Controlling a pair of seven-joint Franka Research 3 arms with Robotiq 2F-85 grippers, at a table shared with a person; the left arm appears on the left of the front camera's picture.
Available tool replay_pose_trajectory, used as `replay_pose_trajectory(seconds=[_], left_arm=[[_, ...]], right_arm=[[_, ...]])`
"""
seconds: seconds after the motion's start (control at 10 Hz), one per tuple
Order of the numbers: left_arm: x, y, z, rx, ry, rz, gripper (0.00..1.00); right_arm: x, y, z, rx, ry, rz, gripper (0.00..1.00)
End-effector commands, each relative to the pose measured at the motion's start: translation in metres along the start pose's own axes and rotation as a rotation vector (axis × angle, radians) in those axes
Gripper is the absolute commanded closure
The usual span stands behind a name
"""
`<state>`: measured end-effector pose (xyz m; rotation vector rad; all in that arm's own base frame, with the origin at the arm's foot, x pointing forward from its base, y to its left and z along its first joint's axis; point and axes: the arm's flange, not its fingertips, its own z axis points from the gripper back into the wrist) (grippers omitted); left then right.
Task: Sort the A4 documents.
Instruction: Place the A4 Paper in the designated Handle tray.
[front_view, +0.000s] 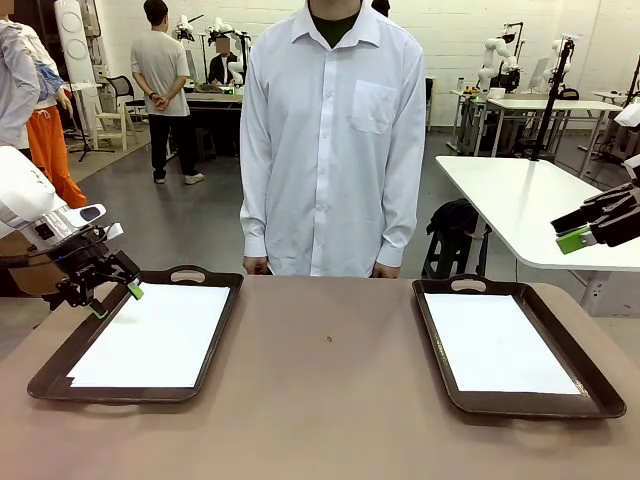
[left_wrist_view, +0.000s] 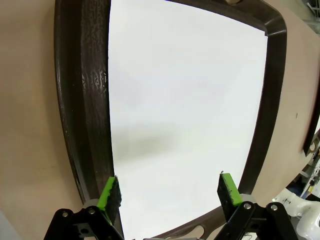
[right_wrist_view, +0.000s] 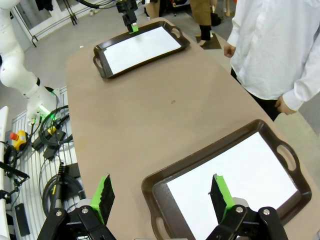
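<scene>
Two dark brown trays sit well apart on a brown desk (front_view: 330, 400), each carrying a white sheet of paper. The left tray (front_view: 40, 385) holds one sheet (front_view: 155, 335) that lies flat inside its rim, and the right tray (front_view: 590, 405) holds another sheet (front_view: 495, 345) the same way. The left tool (front_view: 112, 297) hangs over the far left corner of the left tray, its jaws spread wide with nothing between them; from its wrist camera the green pads (left_wrist_view: 109, 192) stand apart above the near edge of the paper (left_wrist_view: 185, 115), the tray's rim (left_wrist_view: 75, 110) running along one side. The right tool (front_view: 585, 232) is raised beyond the desk's right side, also wide open and empty; its own camera looks down past its green pads (right_wrist_view: 104, 195) at the near tray (right_wrist_view: 150, 182) and its sheet (right_wrist_view: 235, 182). A person in a white shirt (front_view: 330, 140) stands at the far edge of the desk, hands low beside the body.
</scene>
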<state>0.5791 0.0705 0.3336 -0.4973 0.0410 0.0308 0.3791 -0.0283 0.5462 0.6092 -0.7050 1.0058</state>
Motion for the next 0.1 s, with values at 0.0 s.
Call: replay_pose_trajectory(seconds=[0.0], left_arm=[[0.0015, 0.0004, 0.0025, 0.009, 0.008, -0.007, 0.0]], right_arm=[[-0.0009, -0.0002, -0.0016, 0.001, 0.006, -0.003, 0.0]])
